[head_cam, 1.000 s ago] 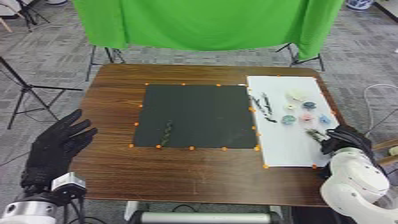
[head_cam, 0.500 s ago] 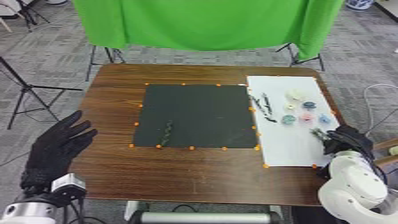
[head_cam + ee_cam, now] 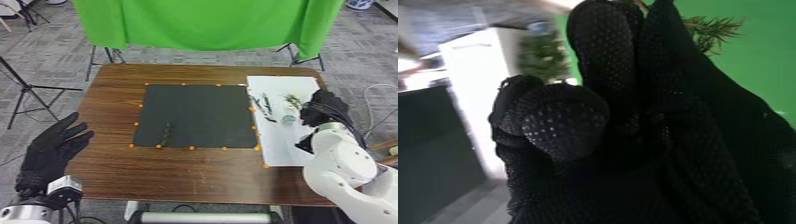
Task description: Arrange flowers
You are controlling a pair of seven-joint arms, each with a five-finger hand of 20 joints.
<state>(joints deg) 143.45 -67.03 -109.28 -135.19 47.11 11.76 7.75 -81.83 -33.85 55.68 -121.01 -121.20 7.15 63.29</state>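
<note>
Head view: left hand (image 3: pixel 51 152) at left of frame, beside wooden table (image 3: pixel 200 175), fingers loosely extended, somewhat apart. Right hand (image 3: pixel 323 107) over right part of white sheet (image 3: pixel 286 150), right of frame's center — fingers closed narrow on green sprig (image 3: pixel 293 101), leafy end pointing away from hand. Teal flower (image 3: pixel 289 120) just beside it, thin dark stems (image 3: pixel 265 106) farther left on sheet. Dark green stem (image 3: pixel 166 135) on black mat (image 3: pixel 200 112), lower left part.

Right wrist view: right hand (image 3: pixel 638 165) with fingers close together, thumb against them — sprig's needle-like foliage beyond.
</note>
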